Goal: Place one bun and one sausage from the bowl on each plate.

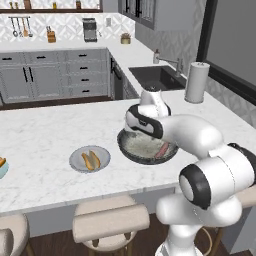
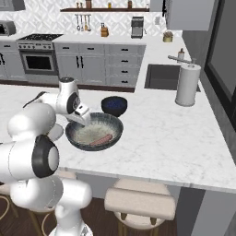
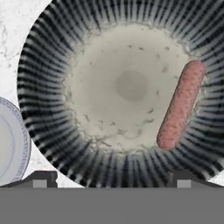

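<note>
Tool (image 3: 111, 180) open, empty, hovering over wide dark bowl (image 1: 131, 151) on white marble worktop (image 1: 45, 145). One sausage (image 3: 181, 105) lying inside bowl near rim, on pale inner floor. Grey plate (image 1: 75, 161) just left of bowl, apart from it, carrying open bun (image 1: 89, 162). Plate edge also at left in hand view. Small navy bowl (image 2: 114, 105) behind wide bowl. Paper towel roll (image 2: 187, 85) upright near sink (image 2: 163, 76).
</note>
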Controlling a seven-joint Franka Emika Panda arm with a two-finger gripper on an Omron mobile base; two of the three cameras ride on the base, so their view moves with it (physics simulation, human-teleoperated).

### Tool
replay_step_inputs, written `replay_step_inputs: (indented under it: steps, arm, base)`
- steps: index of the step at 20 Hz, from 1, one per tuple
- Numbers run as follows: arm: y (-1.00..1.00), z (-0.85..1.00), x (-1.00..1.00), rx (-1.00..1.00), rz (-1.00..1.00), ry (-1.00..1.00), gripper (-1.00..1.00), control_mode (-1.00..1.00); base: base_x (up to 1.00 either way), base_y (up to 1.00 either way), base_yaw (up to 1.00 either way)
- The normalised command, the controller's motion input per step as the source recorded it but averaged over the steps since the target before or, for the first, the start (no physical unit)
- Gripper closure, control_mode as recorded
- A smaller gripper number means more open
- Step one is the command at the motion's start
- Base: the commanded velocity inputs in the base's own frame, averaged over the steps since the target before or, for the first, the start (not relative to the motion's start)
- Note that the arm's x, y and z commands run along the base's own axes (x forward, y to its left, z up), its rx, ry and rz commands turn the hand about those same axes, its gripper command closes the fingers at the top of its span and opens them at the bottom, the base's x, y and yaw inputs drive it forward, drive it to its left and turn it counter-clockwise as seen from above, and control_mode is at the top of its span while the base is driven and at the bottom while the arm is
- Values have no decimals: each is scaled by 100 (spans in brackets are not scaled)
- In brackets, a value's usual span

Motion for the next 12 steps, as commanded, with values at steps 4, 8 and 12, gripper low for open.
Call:
replay_step_inputs:
  steps: [4,8,12]
  arm:
    - [-100,-63,32,-8,-13,9,-100,-100]
    - [-91,-83,-9,-7,-19,10,-100,-100]
    - [-8,-19,18,0,-1,3,-100,-100]
  base:
    - [0,0,0]
    - [0,0,0]
    - [0,0,0]
